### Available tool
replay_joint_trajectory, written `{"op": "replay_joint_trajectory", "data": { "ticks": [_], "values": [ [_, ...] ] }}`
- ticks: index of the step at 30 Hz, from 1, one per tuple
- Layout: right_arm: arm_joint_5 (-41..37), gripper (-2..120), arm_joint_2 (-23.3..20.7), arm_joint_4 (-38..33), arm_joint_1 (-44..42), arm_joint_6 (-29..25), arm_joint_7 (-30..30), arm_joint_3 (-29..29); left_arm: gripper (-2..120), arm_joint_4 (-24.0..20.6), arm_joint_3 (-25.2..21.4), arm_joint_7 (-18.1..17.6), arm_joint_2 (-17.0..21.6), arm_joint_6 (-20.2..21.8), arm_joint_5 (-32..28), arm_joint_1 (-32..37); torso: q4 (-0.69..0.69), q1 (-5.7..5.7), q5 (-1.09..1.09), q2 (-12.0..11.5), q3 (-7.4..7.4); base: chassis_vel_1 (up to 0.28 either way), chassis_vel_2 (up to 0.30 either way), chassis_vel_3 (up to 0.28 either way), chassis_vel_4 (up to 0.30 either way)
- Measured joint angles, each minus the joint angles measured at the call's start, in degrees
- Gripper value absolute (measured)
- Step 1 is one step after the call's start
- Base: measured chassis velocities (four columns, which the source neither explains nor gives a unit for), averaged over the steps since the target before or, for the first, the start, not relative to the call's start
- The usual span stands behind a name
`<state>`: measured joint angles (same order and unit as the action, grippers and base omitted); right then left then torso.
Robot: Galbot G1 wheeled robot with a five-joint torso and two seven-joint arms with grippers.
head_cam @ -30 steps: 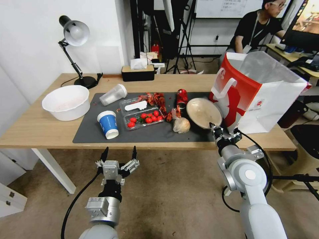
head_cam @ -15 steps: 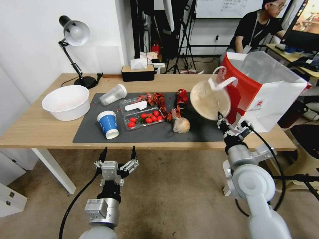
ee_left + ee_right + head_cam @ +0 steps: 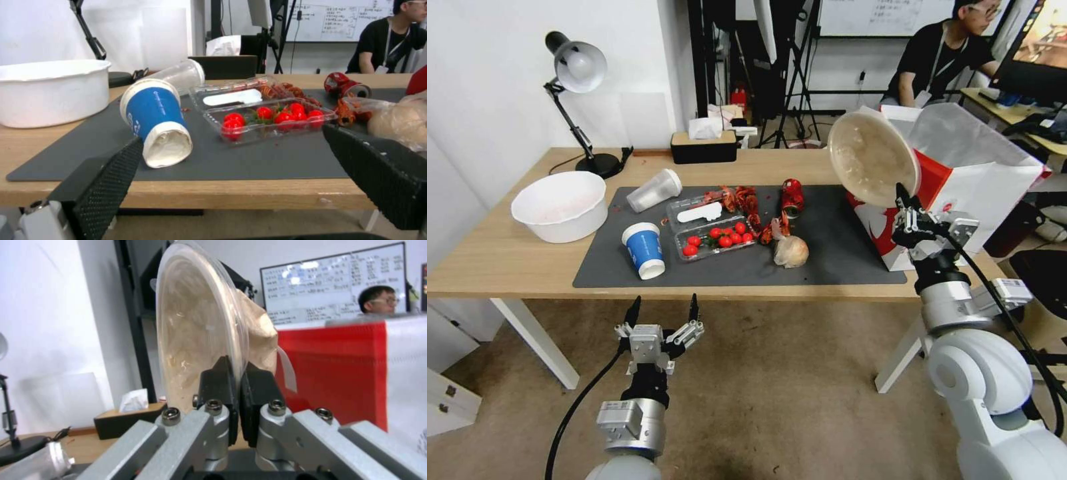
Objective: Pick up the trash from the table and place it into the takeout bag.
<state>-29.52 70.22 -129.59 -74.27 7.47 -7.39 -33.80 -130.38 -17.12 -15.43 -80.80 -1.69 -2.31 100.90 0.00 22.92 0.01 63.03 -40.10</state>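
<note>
My right gripper [image 3: 902,195] [image 3: 237,373] is shut on the rim of the beige shallow bowl [image 3: 872,159] [image 3: 195,326], held tilted on edge in the air beside the takeout bag's [image 3: 980,180] red side panel [image 3: 342,366]. On the table's [image 3: 494,257] dark mat [image 3: 740,267] lie the blue-and-white paper cup [image 3: 644,249] [image 3: 156,125], the clear plastic cup [image 3: 655,190] [image 3: 178,75], the crushed red can [image 3: 792,195] [image 3: 346,85] and the tan round item in a clear plastic bag. My left gripper [image 3: 662,308] [image 3: 236,173] hangs open in front of the table's front edge, near the blue cup.
A large white bowl [image 3: 560,205] stands at the table's left, a desk lamp [image 3: 577,100] and a black tissue box [image 3: 704,145] at its back. A clear box of tomatoes [image 3: 714,237] and red scraps [image 3: 747,200] lie mid-mat. A seated person is behind the bag.
My right gripper has lifted the beige bowl off the mat, up and to the right, to the height of the bag's top. The left arm has stayed put.
</note>
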Motion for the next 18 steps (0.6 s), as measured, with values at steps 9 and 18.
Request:
{"op": "replay_joint_trajectory", "data": {
  "ticks": [9,18],
  "values": [
    [-3.97,0,-3.37,-3.09,0.8,0.69,1.04,-1.02,100,-0.21,-0.25,-0.11,-0.04,-0.1,0.0,0.13,0.0,0.0,-0.01,0.0,0.0,0.0,0.0,0.0,0.0],
    [-12.31,0,-7.78,-4.19,2.97,0.0,-1.18,-3.16,100,-0.21,-0.12,-0.2,-0.05,-0.13,0.09,-0.04,0.0,0.0,0.0,0.0,0.0,0.0,0.0,0.0,0.0]
  ]
}}
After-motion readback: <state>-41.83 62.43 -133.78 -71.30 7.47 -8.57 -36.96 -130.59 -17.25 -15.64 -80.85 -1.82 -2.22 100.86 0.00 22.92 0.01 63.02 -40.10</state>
